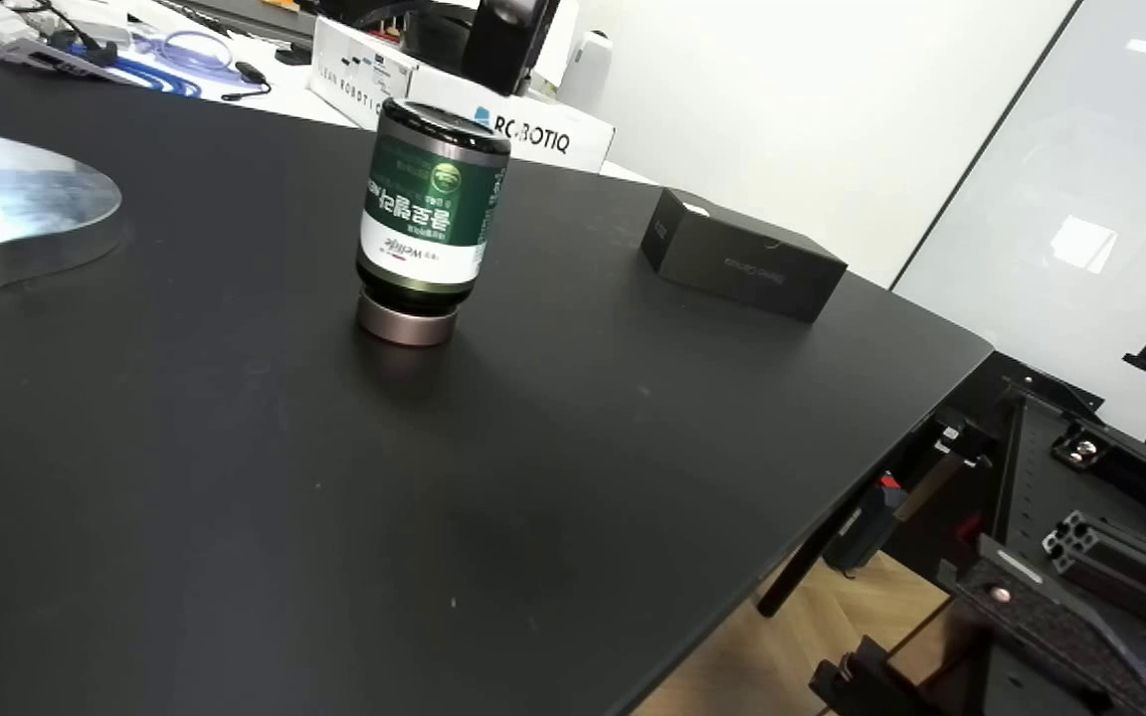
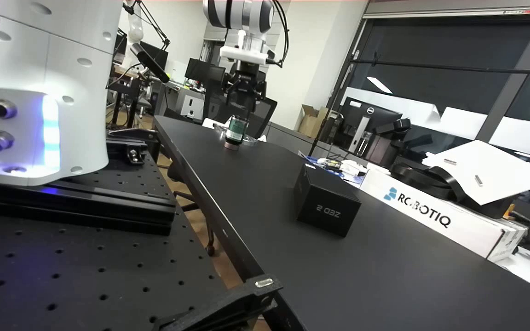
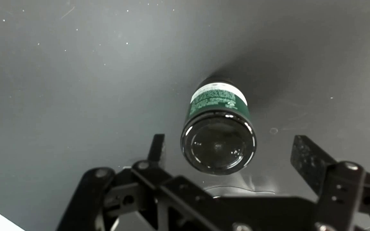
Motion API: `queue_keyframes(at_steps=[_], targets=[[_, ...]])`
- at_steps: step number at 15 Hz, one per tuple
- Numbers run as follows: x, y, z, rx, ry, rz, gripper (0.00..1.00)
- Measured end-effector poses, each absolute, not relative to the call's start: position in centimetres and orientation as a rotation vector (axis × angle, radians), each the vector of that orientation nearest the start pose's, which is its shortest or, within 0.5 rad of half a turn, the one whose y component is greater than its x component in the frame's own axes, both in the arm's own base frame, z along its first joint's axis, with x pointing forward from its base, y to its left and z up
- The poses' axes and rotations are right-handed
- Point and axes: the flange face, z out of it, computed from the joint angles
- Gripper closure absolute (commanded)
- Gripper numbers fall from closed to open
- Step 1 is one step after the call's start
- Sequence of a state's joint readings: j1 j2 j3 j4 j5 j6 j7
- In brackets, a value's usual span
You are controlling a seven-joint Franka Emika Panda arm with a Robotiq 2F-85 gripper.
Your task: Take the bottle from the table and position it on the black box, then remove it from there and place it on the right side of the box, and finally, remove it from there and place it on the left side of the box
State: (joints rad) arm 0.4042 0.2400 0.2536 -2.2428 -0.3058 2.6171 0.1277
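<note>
The bottle (image 1: 434, 204) stands upside down on its pinkish cap on the black table (image 1: 334, 517), with its dark base up. It also shows in an exterior view (image 2: 236, 129) and in the wrist view (image 3: 217, 144). The black box (image 1: 747, 257) lies on the table well apart from the bottle, with nothing on it; it also shows in an exterior view (image 2: 327, 202). My gripper (image 3: 229, 138) is open and empty. In the wrist view its fingers appear on either side of the bottle without touching it. In an exterior view my gripper (image 2: 245, 99) is just above the bottle.
A shiny metal plate (image 1: 26, 214) with a curved edge lies on the table near the bottle. A white box with ROBOTIQ lettering (image 2: 430, 211) stands behind the black box, beside cables (image 1: 185, 65). The robot base (image 2: 48, 92) stands beyond the table's edge.
</note>
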Motion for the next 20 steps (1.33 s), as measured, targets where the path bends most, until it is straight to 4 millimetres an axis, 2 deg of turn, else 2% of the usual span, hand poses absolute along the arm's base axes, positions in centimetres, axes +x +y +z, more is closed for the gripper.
queue_keyframes(at_steps=[20], targets=[[43.54, 34.56, 27.49, -2.931, -1.205, -0.254, 0.00]])
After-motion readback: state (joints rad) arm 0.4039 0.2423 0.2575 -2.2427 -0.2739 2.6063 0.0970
